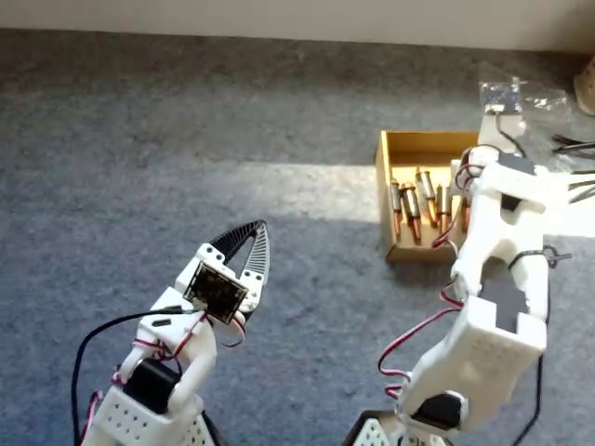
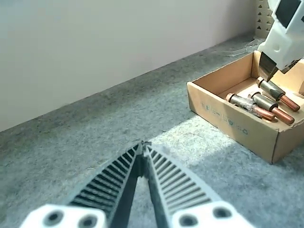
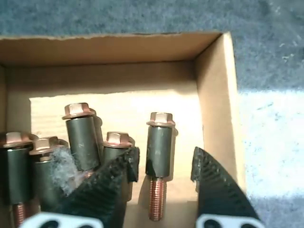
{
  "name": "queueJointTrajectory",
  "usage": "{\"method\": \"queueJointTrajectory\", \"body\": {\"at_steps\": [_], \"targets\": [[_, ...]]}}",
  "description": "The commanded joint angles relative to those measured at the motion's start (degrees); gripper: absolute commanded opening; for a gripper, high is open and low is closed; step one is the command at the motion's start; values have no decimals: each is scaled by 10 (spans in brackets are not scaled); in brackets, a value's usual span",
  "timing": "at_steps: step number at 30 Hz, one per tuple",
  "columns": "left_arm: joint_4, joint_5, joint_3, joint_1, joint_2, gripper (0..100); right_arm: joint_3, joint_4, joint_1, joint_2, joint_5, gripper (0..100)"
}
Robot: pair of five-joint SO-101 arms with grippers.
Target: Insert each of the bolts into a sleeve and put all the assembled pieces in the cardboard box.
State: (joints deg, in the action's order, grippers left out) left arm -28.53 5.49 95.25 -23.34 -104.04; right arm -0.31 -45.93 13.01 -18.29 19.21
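Right wrist view: right gripper (image 3: 166, 156) gapes astride a bolt (image 3: 159, 140); its finger (image 3: 107, 187) hides others' lower ends. Left gripper (image 2: 144, 148) is closed, empty. Box (image 2: 223, 118) print unreadable.

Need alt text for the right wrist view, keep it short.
The right gripper hangs open over the cardboard box, with one sleeved bolt lying between its jaws. Several more sleeved bolts lie beside it in the box, and grey carpet shows beyond the box walls.
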Motion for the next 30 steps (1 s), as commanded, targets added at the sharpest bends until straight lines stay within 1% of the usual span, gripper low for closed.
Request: {"method": "queueJointTrajectory", "body": {"at_steps": [1,6,9,12,14,17,21,26,30], "targets": [[11,6,-4,2,-6,8,-28,2,6,8,5,164],[12,6,-8,3,-6,8,-28,-1,3,14,5,164],[16,5,-16,11,-6,7,-29,-32,-2,24,5,163],[44,2,-21,54,-6,7,-29,-90,-23,55,4,163],[57,-19,-22,83,-6,7,-30,-121,-40,80,4,149],[58,-65,-43,122,-4,7,-30,-155,-68,125,2,74],[57,-80,-67,175,-2,7,-28,-188,-111,189,2,4],[56,-82,-80,223,-1,7,-27,-230,-162,273,1,4],[27,-80,-95,250,-3,7,-27,-269,-192,358,1,4]]}}
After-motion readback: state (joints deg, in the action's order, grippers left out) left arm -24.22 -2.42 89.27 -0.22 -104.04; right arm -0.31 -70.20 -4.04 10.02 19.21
